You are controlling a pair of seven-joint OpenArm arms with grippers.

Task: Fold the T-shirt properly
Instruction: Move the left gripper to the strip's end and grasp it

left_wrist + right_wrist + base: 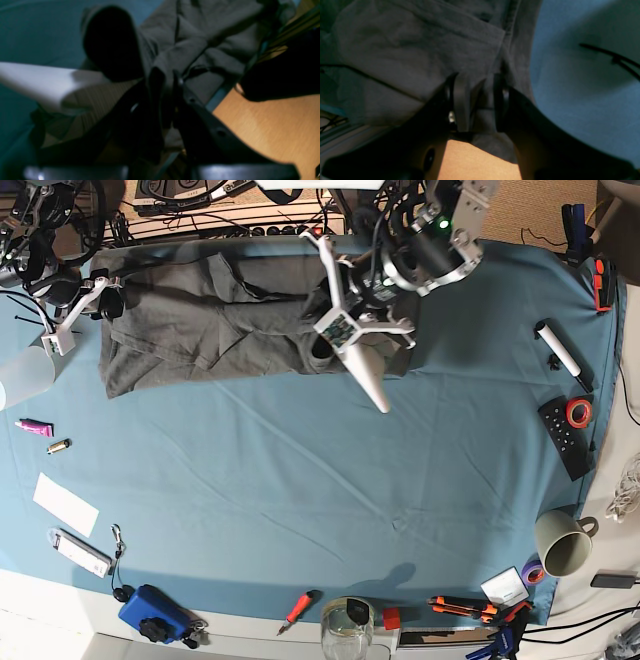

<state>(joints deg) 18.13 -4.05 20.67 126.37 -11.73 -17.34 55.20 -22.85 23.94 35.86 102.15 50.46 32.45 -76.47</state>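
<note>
Blue-clothed tabletop (300,510): T-shirt (200,320) lies long axis left-right along the far edge, left tool (163,82) pinching its fabric, right tool part open over it.

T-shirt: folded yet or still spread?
Partly folded, not finished. The T-shirt lies as a wrinkled wide band along the far edge of the blue table cloth, with only the left gripper pinching fabric, the right one part open over the left end.

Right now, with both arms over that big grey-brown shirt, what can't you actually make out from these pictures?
- Base view: the dark grey-brown cotton T-shirt has its right end hidden under the left arm, and both pincers are hidden by the arms' own parts.
- Left wrist view: blur and shadow hide the cloth between the left pincer tips.
- Right wrist view: the right pincer is partly open over cloth, but which part is unclear.
</note>
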